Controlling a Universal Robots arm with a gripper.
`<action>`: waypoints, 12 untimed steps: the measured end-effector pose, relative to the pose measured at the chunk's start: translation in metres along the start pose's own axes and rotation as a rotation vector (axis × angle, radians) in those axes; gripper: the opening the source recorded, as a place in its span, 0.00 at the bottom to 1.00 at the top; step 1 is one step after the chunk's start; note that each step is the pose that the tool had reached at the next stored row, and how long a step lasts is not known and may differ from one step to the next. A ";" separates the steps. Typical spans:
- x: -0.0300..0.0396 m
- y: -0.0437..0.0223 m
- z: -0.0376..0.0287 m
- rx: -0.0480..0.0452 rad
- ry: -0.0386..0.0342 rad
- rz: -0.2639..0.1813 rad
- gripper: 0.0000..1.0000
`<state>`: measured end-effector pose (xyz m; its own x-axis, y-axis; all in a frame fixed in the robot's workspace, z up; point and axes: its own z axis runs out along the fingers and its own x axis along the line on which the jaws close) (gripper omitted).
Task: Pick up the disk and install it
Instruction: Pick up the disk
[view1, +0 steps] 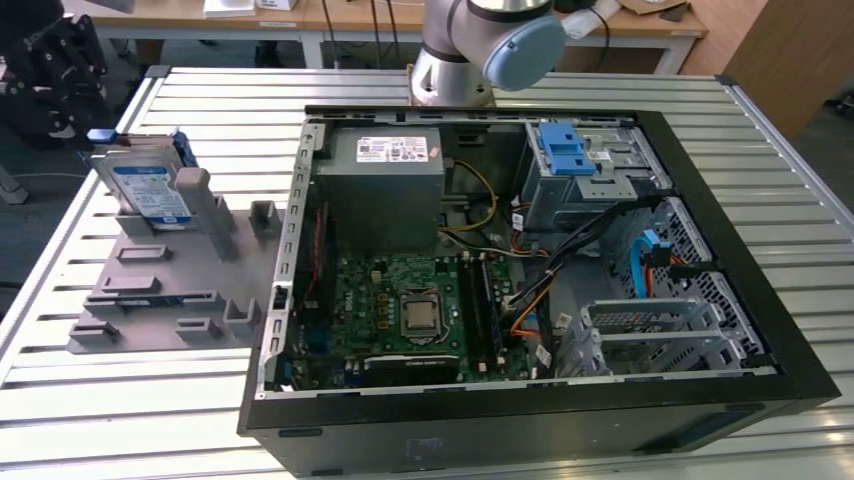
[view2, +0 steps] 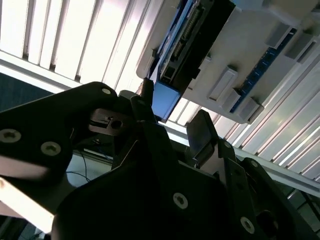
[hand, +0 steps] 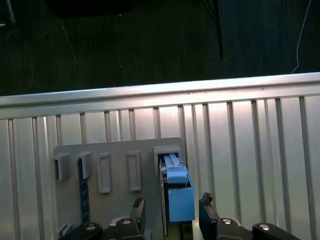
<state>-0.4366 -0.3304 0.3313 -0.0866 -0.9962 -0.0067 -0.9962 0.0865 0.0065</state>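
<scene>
In the exterior view: upright on its edge in a slot of the grey plastic holder, the disk, a flat silver hard drive with a white-and-blue label in a blue plastic carrier. Set at the exterior view's left on the slatted metal surface. Probably stood that way to offer its thin top edge to a grasp from above. Just beside the holder, the open black computer case, its metal drive cage with blue latches well apart from the disk.

In the first wrist view: looking down on the carrier's blue end, lined up between the dark fingertips of the pincer. Spread wider than the carrier, gripping nothing.

In the second wrist view: the same pincer seen from behind, with more of its finger shape. One fingertip very close to the blue end, touching or not impossible to tell. Alignment supplied by the wrist views, case and cage by the exterior view.
</scene>
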 end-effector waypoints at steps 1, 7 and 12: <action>-0.0008 0.0010 0.0007 -0.0002 0.0001 0.000 0.55; -0.0027 0.0058 0.0052 -0.0003 0.0001 -0.001 0.55; -0.0032 0.0057 0.0106 0.0000 0.0008 -0.001 0.55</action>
<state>-0.4420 -0.3266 0.3208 -0.0856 -0.9963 -0.0059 -0.9963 0.0856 0.0066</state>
